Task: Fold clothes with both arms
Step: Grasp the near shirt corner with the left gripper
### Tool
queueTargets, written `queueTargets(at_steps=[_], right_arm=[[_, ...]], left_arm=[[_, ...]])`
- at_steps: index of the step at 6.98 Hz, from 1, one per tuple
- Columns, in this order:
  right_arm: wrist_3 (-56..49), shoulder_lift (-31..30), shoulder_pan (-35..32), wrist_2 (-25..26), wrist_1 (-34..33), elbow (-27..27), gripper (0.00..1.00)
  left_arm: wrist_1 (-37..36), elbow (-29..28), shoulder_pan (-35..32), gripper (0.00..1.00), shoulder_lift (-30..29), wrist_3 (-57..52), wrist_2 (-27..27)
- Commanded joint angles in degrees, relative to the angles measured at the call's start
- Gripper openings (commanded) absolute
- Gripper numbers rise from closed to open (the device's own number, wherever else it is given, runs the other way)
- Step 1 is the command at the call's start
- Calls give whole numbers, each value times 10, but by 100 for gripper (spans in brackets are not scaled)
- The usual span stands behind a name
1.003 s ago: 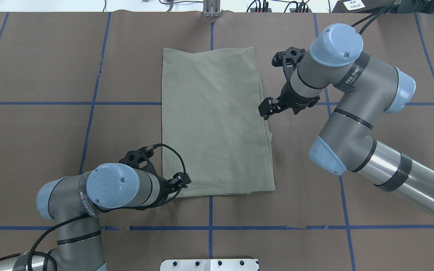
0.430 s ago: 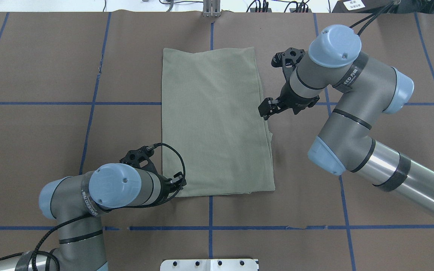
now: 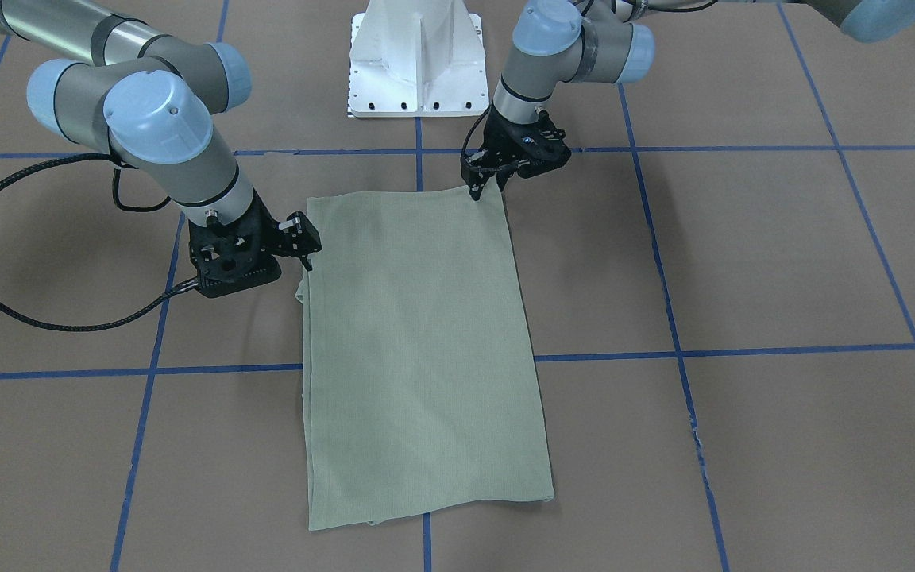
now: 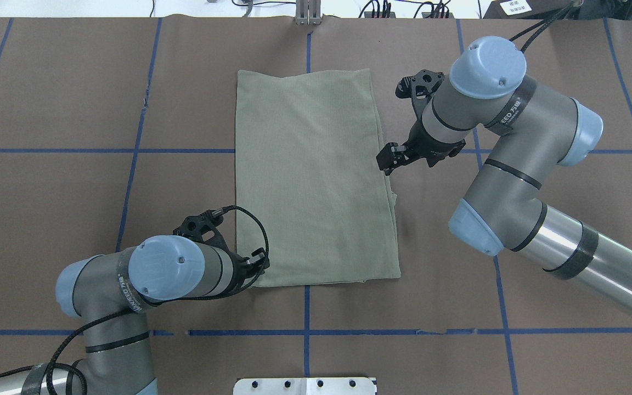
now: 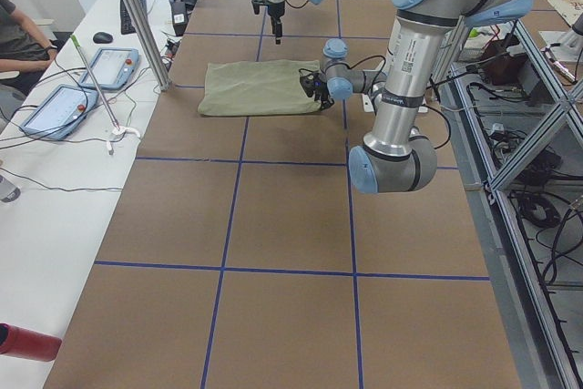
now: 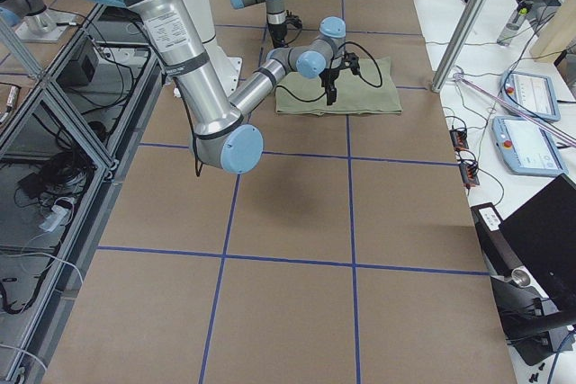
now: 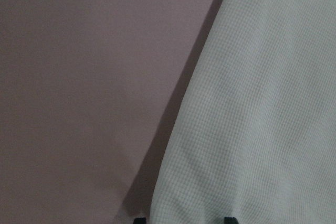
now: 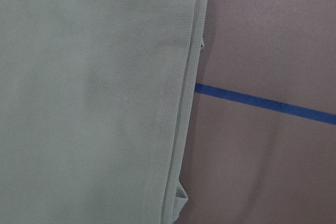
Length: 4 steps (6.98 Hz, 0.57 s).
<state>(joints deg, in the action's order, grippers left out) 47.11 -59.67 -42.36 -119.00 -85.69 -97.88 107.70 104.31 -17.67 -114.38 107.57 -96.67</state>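
Observation:
The pale sage-green shirt [image 4: 316, 181] lies flat on the brown table as a folded rectangle, also seen in the front view [image 3: 418, 349]. No collar or label shows. My left gripper [image 4: 260, 264] sits low at the shirt's near left corner [image 3: 480, 184]. In its wrist view two fingertips stand apart over the fabric edge [image 7: 262, 103], so it is partly open. My right gripper [image 4: 386, 162] hovers at the shirt's right edge [image 3: 305, 246]. It looks open and holds nothing. Its wrist view shows the layered edge [image 8: 89, 103] with no fingers in frame.
The white pedestal base [image 3: 418, 56] stands at the robot's side of the table. Blue tape lines [image 4: 306, 307] grid the brown cover. Tablets [image 5: 114, 68] and a slanted metal post [image 5: 137, 15] are beyond the far edge.
My left gripper has come down a little and partly closed, still at the shirt's near corner. The right gripper and the shirt have barely moved.

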Motion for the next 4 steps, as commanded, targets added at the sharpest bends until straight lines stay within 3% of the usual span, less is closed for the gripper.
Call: queueTargets(at_steps=[1, 3, 4], right_arm=[[0, 1, 0, 0, 0, 0, 100], [0, 0, 0, 1, 0, 0, 100], [0, 0, 0, 1, 0, 0, 100]], left_arm=[[1, -2, -1, 56, -1, -3, 3], [1, -1, 1, 53, -1, -3, 2], [1, -2, 2, 44, -1, -3, 2]])
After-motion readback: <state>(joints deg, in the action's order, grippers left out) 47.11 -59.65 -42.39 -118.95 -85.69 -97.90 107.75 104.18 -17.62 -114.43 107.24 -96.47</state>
